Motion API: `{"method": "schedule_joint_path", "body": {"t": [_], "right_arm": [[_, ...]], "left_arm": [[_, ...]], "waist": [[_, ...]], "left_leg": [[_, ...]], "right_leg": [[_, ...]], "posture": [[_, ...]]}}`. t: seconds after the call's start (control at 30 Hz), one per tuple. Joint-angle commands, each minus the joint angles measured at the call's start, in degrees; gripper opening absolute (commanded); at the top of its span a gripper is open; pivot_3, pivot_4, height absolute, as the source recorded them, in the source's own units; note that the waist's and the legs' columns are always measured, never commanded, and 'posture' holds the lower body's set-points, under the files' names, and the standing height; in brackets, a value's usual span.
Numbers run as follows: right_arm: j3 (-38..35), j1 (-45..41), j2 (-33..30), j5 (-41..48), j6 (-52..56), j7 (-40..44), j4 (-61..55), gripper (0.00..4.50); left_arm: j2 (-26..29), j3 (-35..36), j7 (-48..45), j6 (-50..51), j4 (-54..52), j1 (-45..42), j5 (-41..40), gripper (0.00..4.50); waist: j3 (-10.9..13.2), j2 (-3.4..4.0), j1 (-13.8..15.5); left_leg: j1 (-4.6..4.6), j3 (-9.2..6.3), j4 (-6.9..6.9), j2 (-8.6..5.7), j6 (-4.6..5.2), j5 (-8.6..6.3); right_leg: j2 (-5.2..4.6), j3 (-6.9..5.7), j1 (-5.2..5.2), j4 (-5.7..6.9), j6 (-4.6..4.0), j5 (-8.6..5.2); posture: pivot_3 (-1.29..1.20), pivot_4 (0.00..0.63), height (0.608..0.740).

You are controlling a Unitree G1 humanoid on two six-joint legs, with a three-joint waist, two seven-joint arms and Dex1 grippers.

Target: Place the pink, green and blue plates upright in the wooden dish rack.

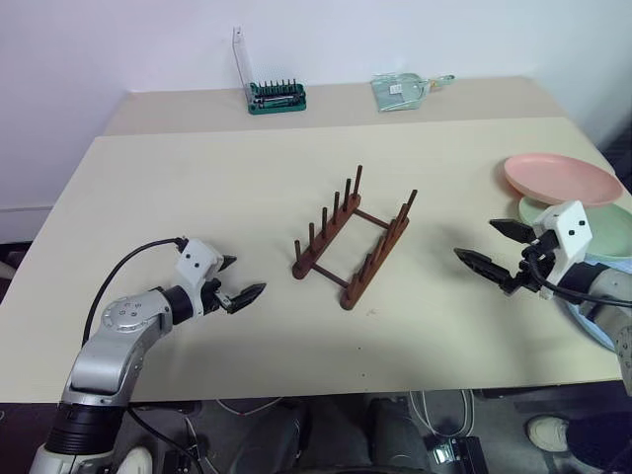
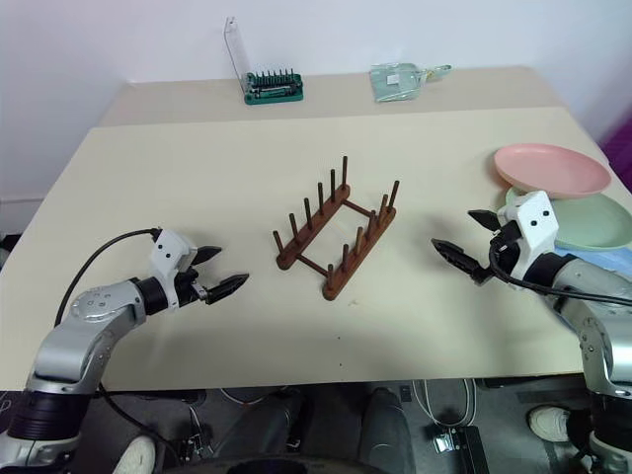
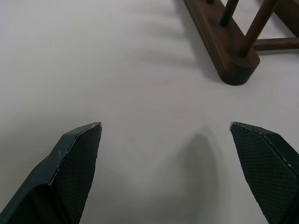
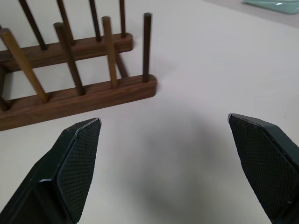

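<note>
Both grippers hovered over the near part of the table (image 1: 197,188) with fingers spread wide and nothing between them: the left gripper (image 1: 240,279) to the left of the wooden dish rack (image 1: 354,240), the right gripper (image 1: 497,248) to its right. Beyond the right gripper lay the pink plate (image 1: 561,178), the green plate (image 1: 604,229) and, partly hidden, the blue plate (image 1: 591,331).

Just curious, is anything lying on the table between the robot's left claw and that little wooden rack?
No, only bare tabletop lies between the left gripper and the wooden dish rack, as the left eye view shows.
</note>
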Motion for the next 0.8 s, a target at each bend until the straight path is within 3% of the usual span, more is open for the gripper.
{"method": "schedule_joint_path", "body": {"t": [0.03, 0.5, 0.67, 0.8], "right_arm": [[0.2, -2.1, 0.3, -0.6, -2.0, -0.4, 0.1, 4.45], [6.8, -5.1, 4.0, -2.1, -3.6, -1.7, -0.8, 4.45], [9.4, -6.0, 5.4, -1.2, -3.3, -0.2, -1.2, 4.45], [9.7, -5.7, 4.9, -0.4, -2.4, 0.4, -3.1, 4.45]], "left_arm": [[0.0, 0.5, 0.4, -0.3, -2.0, -0.3, -0.7, 4.5], [0.1, -0.6, -0.8, 2.4, -9.8, 3.8, -4.4, 4.5], [-1.6, -8.9, 0.0, 7.7, -17.5, 5.0, -5.9, 4.5], [-6.4, -17.2, 5.8, 10.1, -17.0, 0.4, -1.6, 4.5]], "waist": [[0.0, 0.0, 0.0], [0.0, 0.0, 0.0], [0.0, 0.0, 0.1], [0.0, -0.01, 0.2]], "left_leg": [[0.0, 0.0, 0.0, 0.0, 0.0, 0.0], [0.0, 0.01, -0.04, 0.01, 0.0, 0.0], [0.0, 0.03, -0.04, 0.0, 0.0, 0.0], [0.0, 0.02, -0.04, 0.0, 0.01, -0.01]], "right_leg": [[0.0, 0.0, 0.0, 0.0, 0.0, 0.0], [0.0, 0.01, -0.01, -0.05, 0.0, 0.0], [0.0, 0.04, -0.01, -0.05, 0.0, 0.0], [0.0, 0.03, 0.01, -0.03, 0.0, 0.0]], "posture": [[0.0, 0.15, 0.74], [0.0, 0.15, 0.74], [0.0, 0.15, 0.74], [0.0, 0.15, 0.74]]}}
